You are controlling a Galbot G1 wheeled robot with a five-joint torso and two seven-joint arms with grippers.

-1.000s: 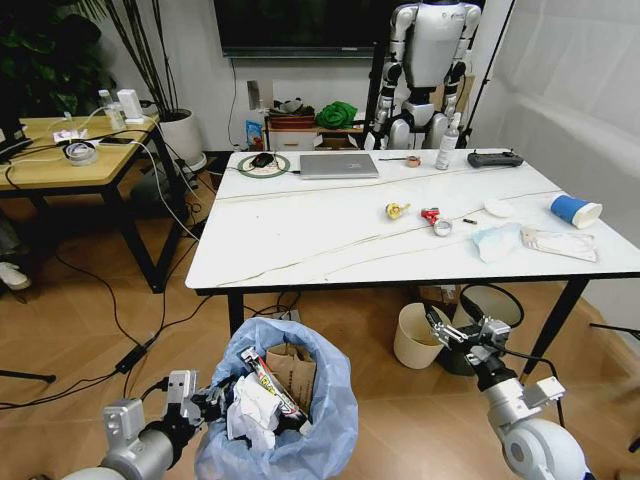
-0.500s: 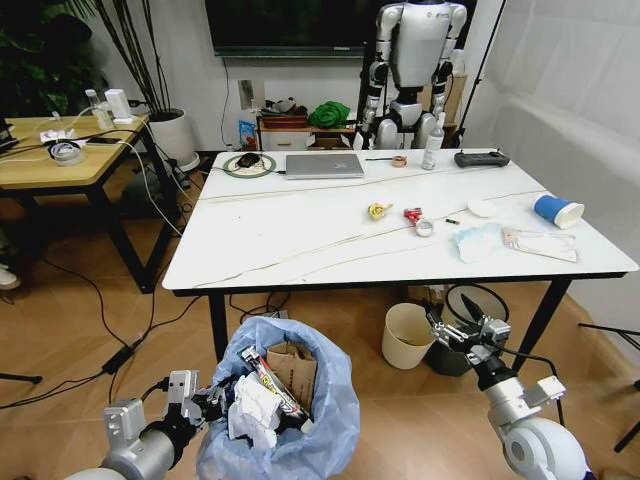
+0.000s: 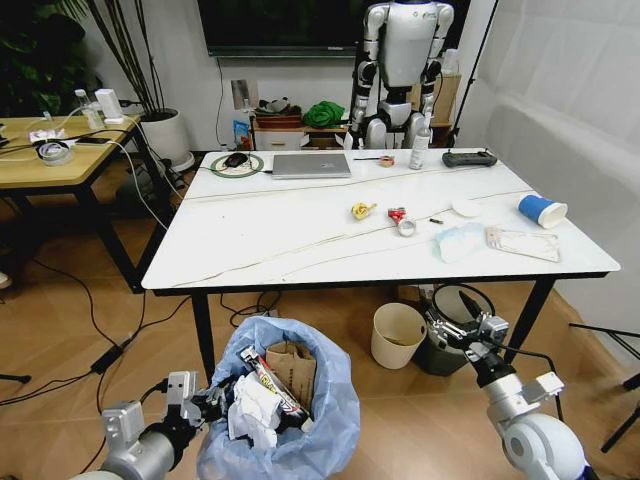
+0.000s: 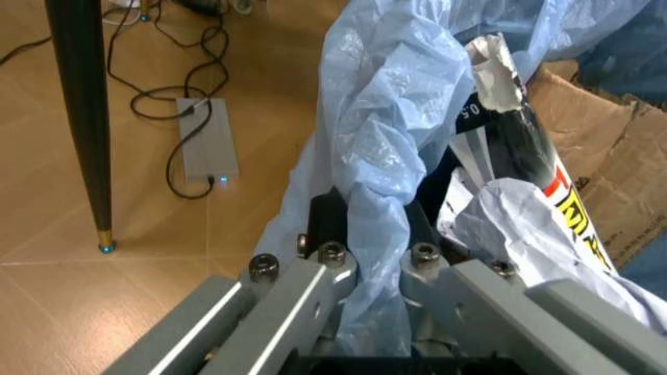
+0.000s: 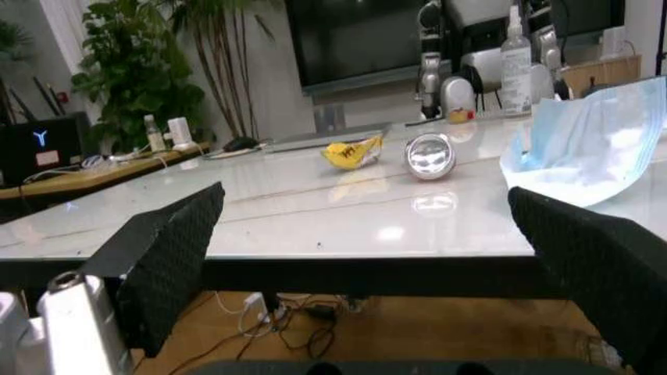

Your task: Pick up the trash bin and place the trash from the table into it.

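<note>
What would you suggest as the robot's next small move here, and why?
Probably raise the open right gripper toward the light-blue mask near the table edge; the left gripper already clamps the trash bin bag rim.

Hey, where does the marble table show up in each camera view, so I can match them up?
Head view: table across the middle, beyond the bin.
Left wrist view: a black leg, likely the table's, on the floor beside the bin's blue bag.
Right wrist view: the top seen nearly edge-on.
Shared landmark: the mask links the head and right wrist views; the bin links the head and left wrist views.
</note>
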